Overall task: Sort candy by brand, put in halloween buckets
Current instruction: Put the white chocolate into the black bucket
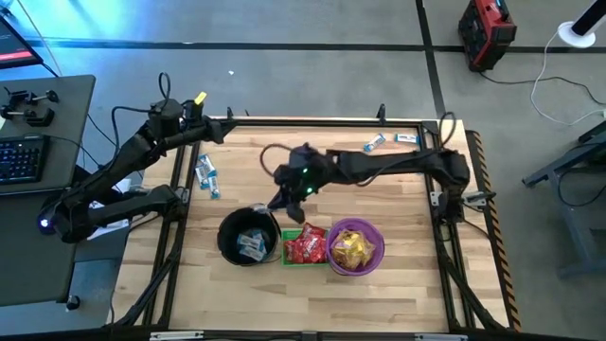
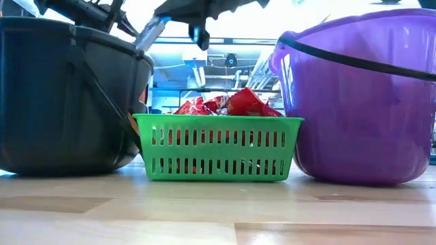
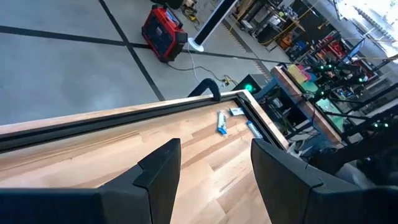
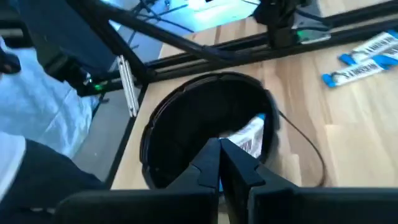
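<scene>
Right gripper [image 1: 284, 201] hangs over the black pail's [image 1: 230, 248] rim, fingers pressed together, a blue-and-white candy held at the tips.

Blue-and-white candies [image 1: 251, 244] lie inside the pail, red ones fill the green basket [image 1: 293, 260], gold ones the purple bucket [image 1: 377, 256]. More blue-and-white bars wait on the table [image 1: 379, 294] by the left edge [image 1: 206, 176] and the far right corner [image 1: 390, 140]. Risk: swinging away low, the fingers could catch the pail's handle and tip it. Left gripper [image 3: 211, 168] waits apart at the far left corner.

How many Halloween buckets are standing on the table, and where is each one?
3, in one row. The black pail stands on the left, the green basket in the middle, and the purple bucket on the right.
</scene>
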Controlling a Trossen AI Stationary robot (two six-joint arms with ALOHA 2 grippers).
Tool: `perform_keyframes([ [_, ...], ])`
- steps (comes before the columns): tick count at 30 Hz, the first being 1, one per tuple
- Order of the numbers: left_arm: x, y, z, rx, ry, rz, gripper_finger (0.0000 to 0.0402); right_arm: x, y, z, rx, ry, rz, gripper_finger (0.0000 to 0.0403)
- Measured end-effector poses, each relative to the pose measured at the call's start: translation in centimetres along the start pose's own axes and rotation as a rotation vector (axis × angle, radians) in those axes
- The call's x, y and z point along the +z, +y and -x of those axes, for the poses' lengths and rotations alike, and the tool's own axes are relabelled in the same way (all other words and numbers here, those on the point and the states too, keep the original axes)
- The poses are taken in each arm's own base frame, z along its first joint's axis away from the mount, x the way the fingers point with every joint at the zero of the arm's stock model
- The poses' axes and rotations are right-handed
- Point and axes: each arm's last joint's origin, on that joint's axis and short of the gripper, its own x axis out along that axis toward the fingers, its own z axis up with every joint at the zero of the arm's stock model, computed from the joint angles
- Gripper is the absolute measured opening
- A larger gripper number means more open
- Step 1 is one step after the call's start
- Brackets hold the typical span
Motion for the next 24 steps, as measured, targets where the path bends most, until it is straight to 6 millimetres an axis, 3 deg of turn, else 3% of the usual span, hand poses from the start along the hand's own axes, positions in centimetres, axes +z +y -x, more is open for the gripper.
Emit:
perform_keyframes([
  [6, -0.2, -0.2, -0.1, -0.015, 0.010, -0.014, 0.0186, -1.9, -0.8, -3.4, 0.006, 0.038, 0.031, 0.0000],
  [10, -0.3, -0.5, -0.1, -0.027, 0.019, -0.027, 0.0186, -2.0, -0.6, -3.8, 0.013, 0.036, 0.021, 0.0011],
  [13, -0.4, -0.6, -0.1, -0.033, 0.024, -0.028, 0.0186, -2.1, -0.7, -4.0, 0.012, 0.040, 0.011, 0.0052],
  [20, -0.5, -0.8, -0.1, -0.047, 0.035, -0.028, 0.0186, -0.5, -0.4, -3.3, 0.016, -0.010, 0.018, 0.0183],
  [24, -1.5, -1.3, -0.3, -0.062, 0.167, -0.093, 0.0186, 1.7, -0.6, -0.3, -0.028, 0.016, 0.046, 0.0210],
])
